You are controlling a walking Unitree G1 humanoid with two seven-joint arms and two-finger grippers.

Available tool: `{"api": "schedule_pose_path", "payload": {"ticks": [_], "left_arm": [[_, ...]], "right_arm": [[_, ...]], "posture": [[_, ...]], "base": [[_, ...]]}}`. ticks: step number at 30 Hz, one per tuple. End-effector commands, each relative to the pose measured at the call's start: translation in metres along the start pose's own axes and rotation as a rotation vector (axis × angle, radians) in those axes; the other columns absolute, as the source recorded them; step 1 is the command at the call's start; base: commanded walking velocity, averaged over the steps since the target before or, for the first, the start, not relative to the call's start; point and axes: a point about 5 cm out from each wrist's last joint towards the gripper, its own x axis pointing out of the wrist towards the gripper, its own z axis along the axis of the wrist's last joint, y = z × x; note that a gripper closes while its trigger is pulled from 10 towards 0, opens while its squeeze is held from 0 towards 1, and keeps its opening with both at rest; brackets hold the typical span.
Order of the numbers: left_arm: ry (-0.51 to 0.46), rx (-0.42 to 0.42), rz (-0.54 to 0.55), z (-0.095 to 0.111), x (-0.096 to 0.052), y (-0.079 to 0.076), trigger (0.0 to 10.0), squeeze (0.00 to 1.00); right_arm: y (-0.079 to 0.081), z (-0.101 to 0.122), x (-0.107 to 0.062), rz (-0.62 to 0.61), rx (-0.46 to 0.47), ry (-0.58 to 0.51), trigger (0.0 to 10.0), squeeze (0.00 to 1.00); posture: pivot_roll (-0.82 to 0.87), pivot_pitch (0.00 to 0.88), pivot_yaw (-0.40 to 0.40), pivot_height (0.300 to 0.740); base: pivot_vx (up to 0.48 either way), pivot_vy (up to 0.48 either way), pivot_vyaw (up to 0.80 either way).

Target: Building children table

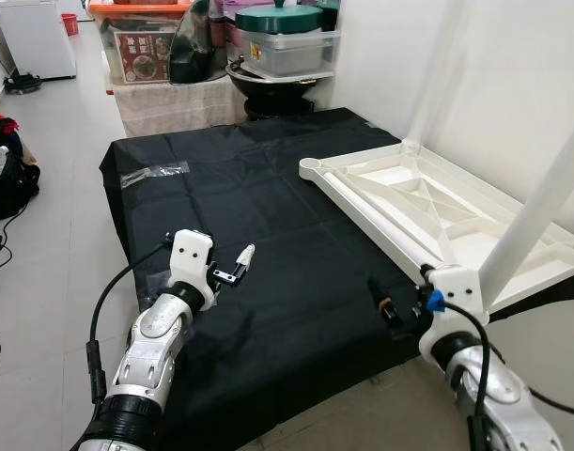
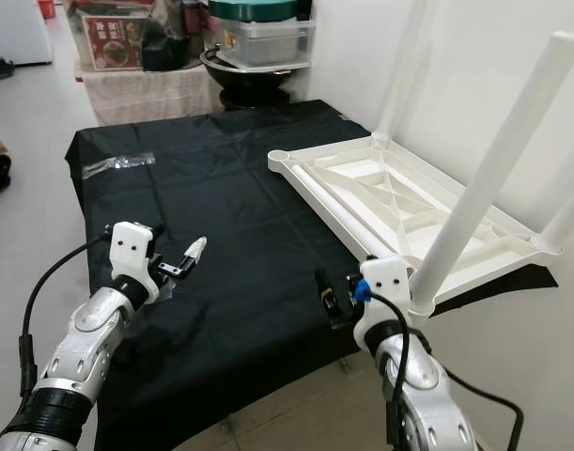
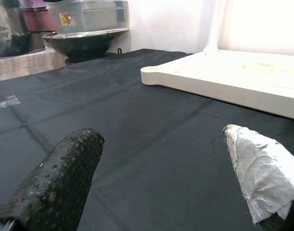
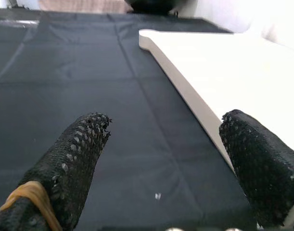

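Note:
A white plastic table top (image 1: 427, 202) lies upside down on a black cloth (image 1: 258, 207), at its right side. White legs stand up from it: one at the near left corner (image 2: 493, 164), two at the corners by the wall. My left gripper (image 1: 235, 265) hovers open over the cloth, left of the table top, with one fingertip (image 3: 255, 163) wrapped in white tape. My right gripper (image 1: 384, 301) is open and low over the cloth, just short of the table top's near edge (image 4: 195, 91). Neither holds anything.
A small clear packet (image 1: 155, 172) lies on the cloth's far left. Pots and storage boxes (image 1: 282, 42) are stacked behind the cloth. A white wall (image 1: 512, 75) runs close along the right. A dark bag (image 1: 5, 178) sits on the floor at the left.

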Motion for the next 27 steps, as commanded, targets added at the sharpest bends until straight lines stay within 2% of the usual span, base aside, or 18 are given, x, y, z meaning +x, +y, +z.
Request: {"api": "schedule_pose_path", "payload": {"ticks": [1, 10, 13, 17, 22, 23, 27], "left_arm": [[0.001, 0.008, -0.005, -0.001, 0.0, -0.002, 10.0, 0.0], [0.002, 0.014, -0.023, 0.001, 0.006, -0.006, 10.0, 0.0], [-0.003, 0.012, -0.025, 0.002, 0.006, -0.008, 10.0, 0.0], [-0.015, 0.008, -0.017, 0.003, 0.004, -0.006, 10.0, 0.0], [-0.001, 0.02, -0.01, -0.001, 0.001, -0.004, 10.0, 0.0], [-0.001, 0.02, -0.01, -0.001, 0.001, -0.004, 10.0, 0.0], [-0.002, 0.012, -0.004, 0.0, 0.002, -0.006, 10.0, 0.0]], "right_arm": [[0.0, -0.005, -0.001, -0.015, 0.006, 0.024, 10.0, 0.0], [-0.008, -0.003, 0.004, -0.065, 0.016, 0.011, 10.0, 0.0], [-0.015, -0.003, 0.004, -0.092, 0.012, 0.007, 10.0, 0.0], [-0.015, 0.0, 0.007, -0.096, 0.016, -0.002, 10.0, 0.0], [0.005, 0.011, 0.016, -0.009, -0.025, -0.052, 10.0, 0.0], [0.005, 0.011, 0.016, -0.009, -0.025, -0.052, 10.0, 0.0], [0.013, 0.013, 0.019, 0.036, -0.045, -0.066, 10.0, 0.0]], "posture": [[0.0, 0.0, -0.065, 0.74], [-0.02, 0.0, -0.042, 0.74], [0.0, 0.0, -0.05, 0.74], [0.0, 0.0, -0.052, 0.74], [0.0, 0.0, -0.062, 0.74], [0.0, 0.0, -0.062, 0.74], [0.0, 0.0, -0.059, 0.74]], "base": [[0.0, 0.0, 0.0], [0.0, 0.0, 0.0], [0.0, 0.0, 0.0], [0.0, 0.0, 0.0], [0.0, 0.0, 0.0], [0.0, 0.0, 0.0], [0.0, -0.414, 0.4]]}}
